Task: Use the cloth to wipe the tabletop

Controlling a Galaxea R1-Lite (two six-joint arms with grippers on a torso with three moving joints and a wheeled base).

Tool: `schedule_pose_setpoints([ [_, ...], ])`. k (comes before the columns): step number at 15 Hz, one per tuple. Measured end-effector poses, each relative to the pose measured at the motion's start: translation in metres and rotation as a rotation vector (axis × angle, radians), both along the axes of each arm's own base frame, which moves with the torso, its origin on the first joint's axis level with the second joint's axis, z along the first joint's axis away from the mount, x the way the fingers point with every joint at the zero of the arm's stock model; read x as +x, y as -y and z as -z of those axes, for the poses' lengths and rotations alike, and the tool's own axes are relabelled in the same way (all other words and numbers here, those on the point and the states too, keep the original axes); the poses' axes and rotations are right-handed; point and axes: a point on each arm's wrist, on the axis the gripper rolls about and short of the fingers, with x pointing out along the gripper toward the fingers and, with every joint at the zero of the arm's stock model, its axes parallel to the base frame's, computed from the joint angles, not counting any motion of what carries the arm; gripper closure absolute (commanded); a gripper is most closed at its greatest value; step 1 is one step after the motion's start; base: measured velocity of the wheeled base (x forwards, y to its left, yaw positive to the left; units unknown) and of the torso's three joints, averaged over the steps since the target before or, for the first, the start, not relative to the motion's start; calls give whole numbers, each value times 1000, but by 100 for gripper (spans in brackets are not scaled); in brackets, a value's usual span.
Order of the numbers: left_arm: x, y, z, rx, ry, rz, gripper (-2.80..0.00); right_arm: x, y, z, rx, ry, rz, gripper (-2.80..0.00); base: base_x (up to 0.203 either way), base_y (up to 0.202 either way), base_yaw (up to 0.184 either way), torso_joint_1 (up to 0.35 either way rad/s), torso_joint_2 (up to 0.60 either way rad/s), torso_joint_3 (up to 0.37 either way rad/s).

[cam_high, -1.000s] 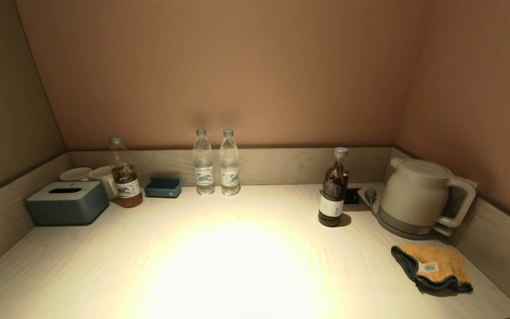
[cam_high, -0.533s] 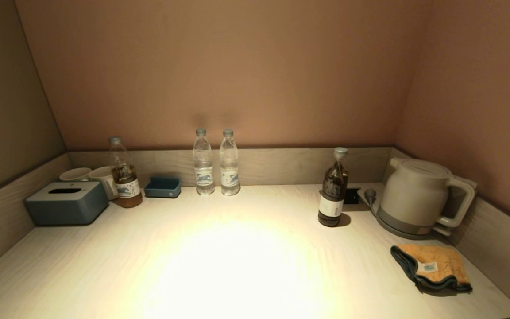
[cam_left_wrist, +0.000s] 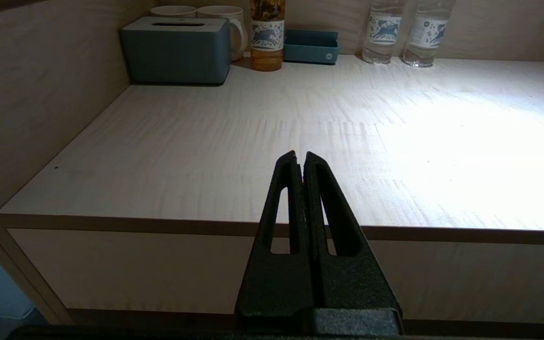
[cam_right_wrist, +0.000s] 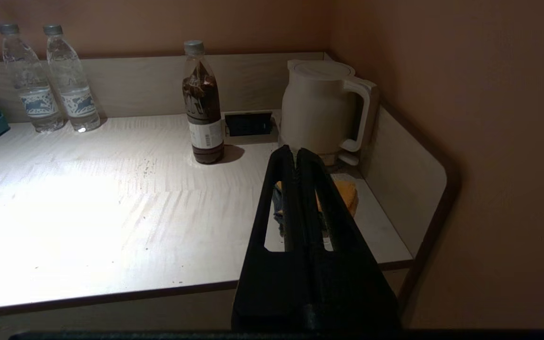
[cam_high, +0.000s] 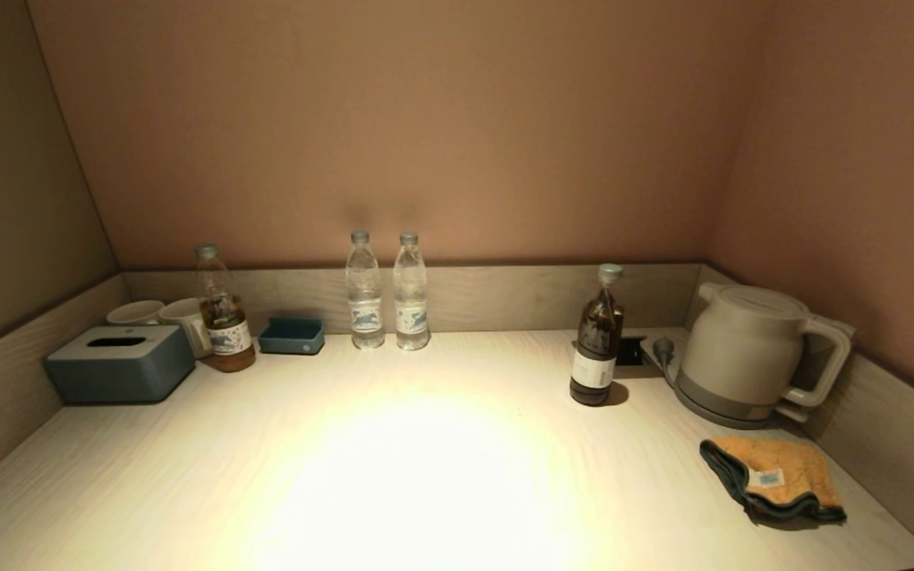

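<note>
The yellow-orange cloth [cam_high: 778, 476] with grey-blue edging and a white label lies crumpled on the tabletop [cam_high: 425, 468] at the front right, just in front of the kettle. In the right wrist view the cloth [cam_right_wrist: 347, 191] shows partly behind my right gripper [cam_right_wrist: 296, 152], which is shut and empty, held back off the counter's front edge. My left gripper [cam_left_wrist: 300, 156] is shut and empty, held in front of the counter's left front edge. Neither gripper shows in the head view.
A beige kettle [cam_high: 750, 353] stands at the back right beside a dark tea bottle [cam_high: 598, 337]. Two water bottles [cam_high: 387, 292] stand at the back middle. A grey-blue tissue box [cam_high: 120, 362], two mugs [cam_high: 159, 316], another tea bottle [cam_high: 223, 309] and a small blue tray [cam_high: 292, 335] are at the back left.
A dark part seen at the head view's right edge one second ago has left the view. The cloth and the other objects have not moved.
</note>
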Motion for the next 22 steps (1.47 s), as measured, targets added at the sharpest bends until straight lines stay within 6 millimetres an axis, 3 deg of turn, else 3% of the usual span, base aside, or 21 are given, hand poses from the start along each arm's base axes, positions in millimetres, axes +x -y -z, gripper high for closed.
schedule_pose_setpoints([
  [10,0,0,0,0,0,0,0,-10,2,26,12,-9,-36,0,0,0,0,0,0,0],
  [15,0,0,0,0,0,0,0,-17,2,68,10,6,-70,0,0,0,0,0,0,0],
  [22,0,0,0,0,0,0,0,-7,3,98,37,-46,-75,0,0,0,0,0,0,0],
])
